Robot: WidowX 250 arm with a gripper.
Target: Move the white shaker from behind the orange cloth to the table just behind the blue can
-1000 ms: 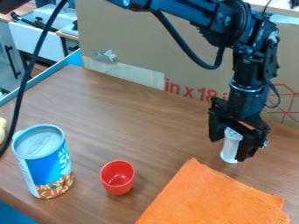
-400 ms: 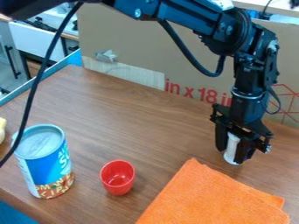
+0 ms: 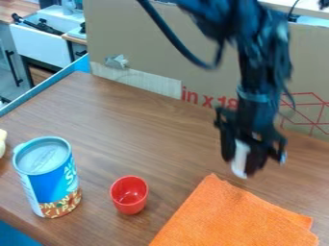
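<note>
My black gripper [image 3: 241,162] has closed in on a slim white cylinder [image 3: 240,154] and shifted left with it over the right part of the brown desk [image 3: 141,129]. My fingers are drawn in to the cylinder's width, gripping its sides. It now leans slightly and seems just lifted, near the far corner of the orange cloth [image 3: 237,216]; I judge the grasp made. The red cup [image 3: 128,196] hasn't moved.

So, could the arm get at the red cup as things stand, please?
Probably not: the gripper holds the white container, though nothing tall seems to block the way to the red cup.
</note>
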